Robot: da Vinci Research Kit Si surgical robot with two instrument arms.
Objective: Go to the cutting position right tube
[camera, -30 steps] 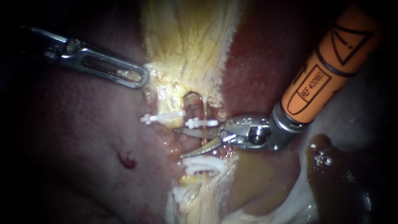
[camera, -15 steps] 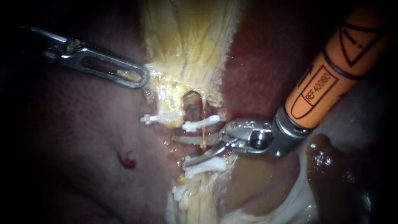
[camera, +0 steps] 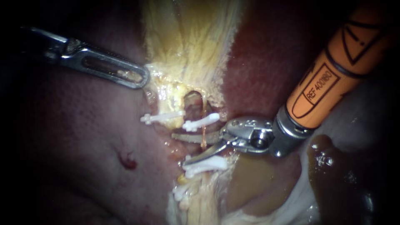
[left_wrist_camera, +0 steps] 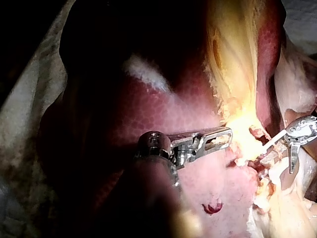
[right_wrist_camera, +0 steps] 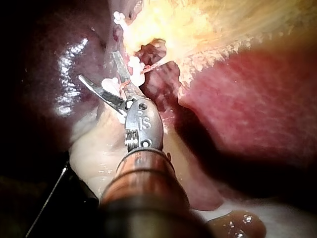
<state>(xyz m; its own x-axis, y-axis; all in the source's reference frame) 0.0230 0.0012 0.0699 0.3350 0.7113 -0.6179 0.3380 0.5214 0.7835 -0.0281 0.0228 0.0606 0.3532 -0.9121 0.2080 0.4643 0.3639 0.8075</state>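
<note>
Holding my right instrument (camera: pixel 180 148) with blade jaws open astride the thin orange right tube (camera: pixel 203 139), I am aiming to centre them squarely between the upper white plastic clip (camera: pixel 202 122) and the lower white plastic clip (camera: pixel 206 163).

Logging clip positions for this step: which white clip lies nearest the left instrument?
The leftmost clip, just below the left instrument; the other clips sit beside the right instrument.

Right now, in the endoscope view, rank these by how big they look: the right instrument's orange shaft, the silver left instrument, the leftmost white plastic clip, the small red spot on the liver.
1. Orange shaft, though nearest the camera.
2. Silver left instrument.
3. Leftmost white clip.
4. Red spot.
</note>
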